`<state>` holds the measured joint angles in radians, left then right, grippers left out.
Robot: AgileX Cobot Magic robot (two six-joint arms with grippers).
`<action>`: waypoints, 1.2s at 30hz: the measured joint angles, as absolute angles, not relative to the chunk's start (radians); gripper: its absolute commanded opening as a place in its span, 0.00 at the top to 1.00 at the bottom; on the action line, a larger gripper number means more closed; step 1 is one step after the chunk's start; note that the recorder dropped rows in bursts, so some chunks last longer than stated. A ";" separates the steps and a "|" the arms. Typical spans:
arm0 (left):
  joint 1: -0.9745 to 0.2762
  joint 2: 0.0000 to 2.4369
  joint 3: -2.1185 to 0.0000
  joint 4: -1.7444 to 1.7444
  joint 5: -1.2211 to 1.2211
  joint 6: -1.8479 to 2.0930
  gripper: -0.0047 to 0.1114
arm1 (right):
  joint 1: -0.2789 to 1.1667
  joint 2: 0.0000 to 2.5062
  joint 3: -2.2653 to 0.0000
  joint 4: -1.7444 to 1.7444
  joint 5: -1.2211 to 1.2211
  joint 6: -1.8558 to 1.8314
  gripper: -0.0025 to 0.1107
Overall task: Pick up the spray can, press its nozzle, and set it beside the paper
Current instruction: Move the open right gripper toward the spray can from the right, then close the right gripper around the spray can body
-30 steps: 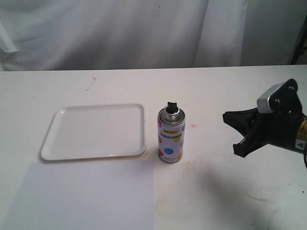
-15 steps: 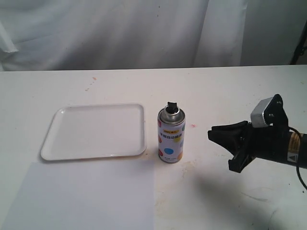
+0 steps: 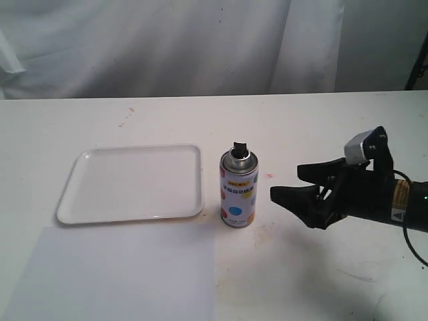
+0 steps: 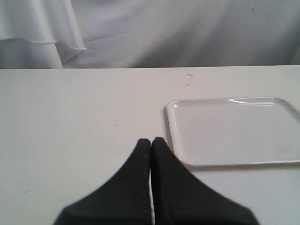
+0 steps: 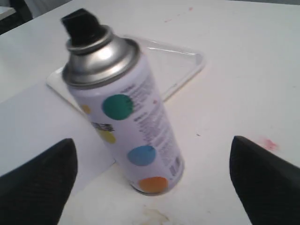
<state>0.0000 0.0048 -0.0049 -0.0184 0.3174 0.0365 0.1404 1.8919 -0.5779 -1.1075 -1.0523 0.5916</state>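
Note:
The spray can (image 3: 239, 194) stands upright mid-table, white with coloured dots, a silver dome and the black nozzle (image 3: 239, 147) on top. In the right wrist view the spray can (image 5: 129, 126) fills the middle with the nozzle (image 5: 80, 26) above. My right gripper (image 3: 294, 184) hovers just right of the can, open wide, pointing at it without touching; in its own view the right gripper (image 5: 152, 176) has a finger on each side of the can. The paper (image 3: 114, 274) lies flat at the front left. My left gripper (image 4: 150, 142) is shut and empty near the tray.
A white rimmed tray (image 3: 130, 182) lies left of the can, behind the paper; it also shows as the tray (image 4: 234, 131) in the left wrist view. A white cloth backdrop (image 3: 200, 47) hangs behind the table. Faint stains mark the tabletop around the can.
My right gripper has moved left and down toward the can, and its jaws have spread from shut to wide open. The can, tray and paper have stayed put.

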 measured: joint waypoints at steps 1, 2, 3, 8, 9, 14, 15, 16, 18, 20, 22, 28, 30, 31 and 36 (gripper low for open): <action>0.000 0.005 -0.005 -0.018 0.317 0.036 0.96 | 0.163 1.894 -0.584 -1.108 -1.050 0.583 0.27; 0.000 0.005 -0.005 -0.018 0.317 0.036 0.96 | 0.187 1.899 -0.589 -1.108 -1.044 0.578 0.27; 0.000 0.005 -0.005 -0.018 0.317 0.036 0.96 | 0.205 1.903 -0.594 -1.108 -1.033 0.572 0.27; 0.000 0.005 -0.005 -0.018 0.317 0.036 0.96 | 0.283 1.930 -0.624 -1.089 -0.966 0.564 0.27; 0.000 0.005 -0.005 -0.018 0.317 0.036 0.96 | 0.292 1.932 -0.628 -1.074 -0.961 0.564 0.27; 0.000 0.005 -0.005 -0.018 0.317 0.036 0.96 | 0.308 1.934 -0.657 -1.020 -0.957 0.558 0.27; 0.000 0.005 -0.005 -0.018 0.317 0.036 0.96 | 0.308 1.934 -0.661 -1.017 -0.952 0.558 0.27; 0.000 0.005 -0.005 -0.018 0.317 0.036 0.96 | 0.308 1.934 -0.667 -1.015 -0.951 0.558 0.27; 0.000 0.005 -0.005 -0.018 0.317 0.036 0.96 | 0.308 1.936 -0.675 -1.013 -0.946 0.557 0.27; 0.000 0.005 -0.005 -0.018 0.317 0.036 0.96 | 0.310 1.936 -0.680 -1.009 -0.946 0.557 0.27; 0.000 0.005 -0.005 -0.018 0.317 0.036 0.96 | 0.319 1.936 -0.682 -1.003 -0.946 0.557 0.27; 0.000 0.005 -0.005 -0.018 0.317 0.036 0.96 | 0.359 1.936 -0.682 -0.957 -0.944 0.538 0.27; 0.000 0.005 -0.005 -0.018 0.317 0.036 0.96 | 0.371 1.936 -0.682 -0.934 -0.936 0.525 0.27; 0.000 0.005 -0.005 -0.018 0.317 0.036 0.96 | 0.376 1.936 -0.682 -0.923 -0.931 0.519 0.27; 0.000 0.005 -0.005 -0.018 0.317 0.036 0.96 | 0.390 1.936 -0.682 -0.887 -0.912 0.504 0.27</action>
